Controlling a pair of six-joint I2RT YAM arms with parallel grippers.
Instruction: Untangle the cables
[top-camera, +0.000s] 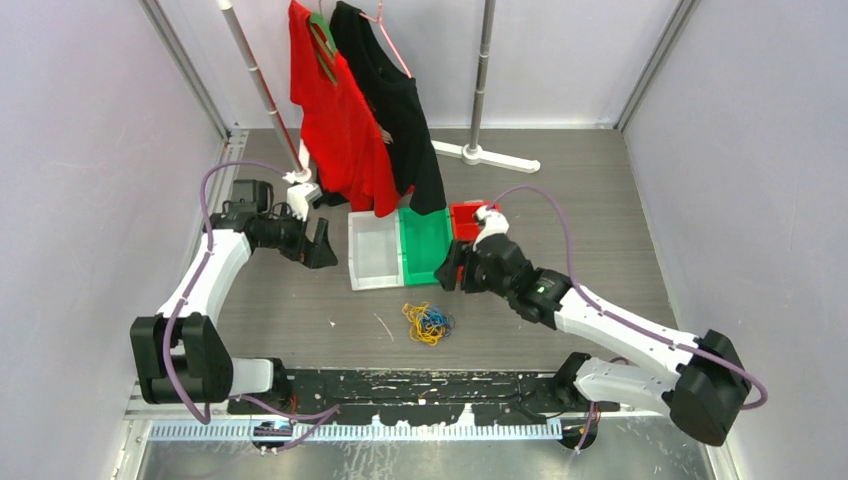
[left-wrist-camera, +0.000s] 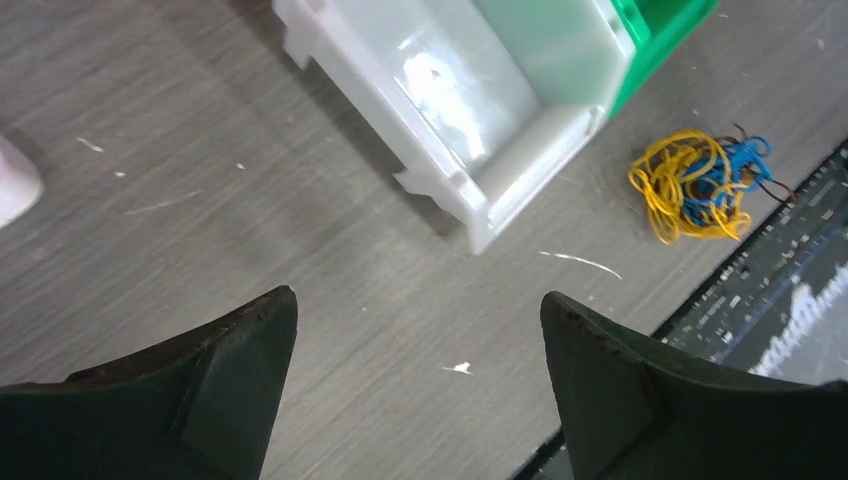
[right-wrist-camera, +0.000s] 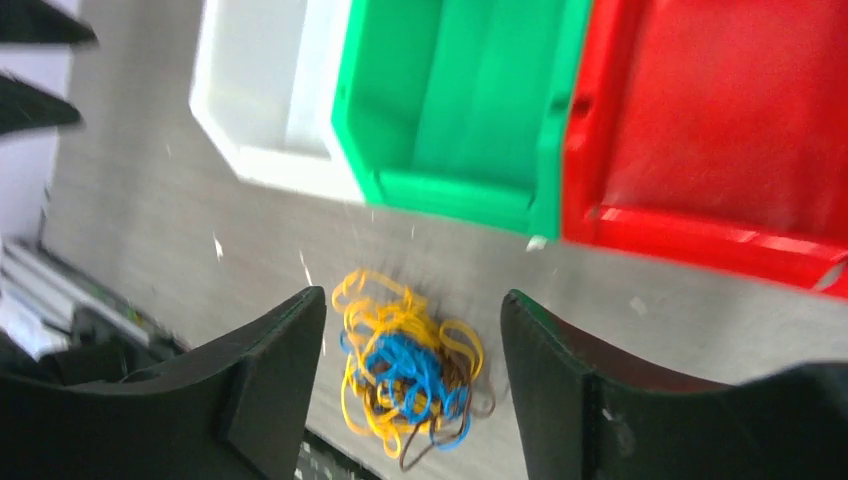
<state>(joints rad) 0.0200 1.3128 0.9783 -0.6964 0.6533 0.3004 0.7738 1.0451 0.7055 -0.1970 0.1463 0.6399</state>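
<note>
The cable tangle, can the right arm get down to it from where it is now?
Probably yes. The right arm's open fingers point toward the cable tangle, which lies loose on the table with nothing over it; the bins sit beyond it.

Lit brightly and evenly from above in the top view, with only soft, faint shadows on the table (top-camera: 300, 310) beside the white bin (top-camera: 372, 250). Sharp there to the edges. White glare inside that bin in the left wrist view; left claw (left-wrist-camera: 417, 298) slightly soft up close. Mild motion blur in the right wrist view: cables (right-wrist-camera: 410, 375), green bin (right-wrist-camera: 450, 190) and red bin (right-wrist-camera: 700, 245) all a little soft.
</note>
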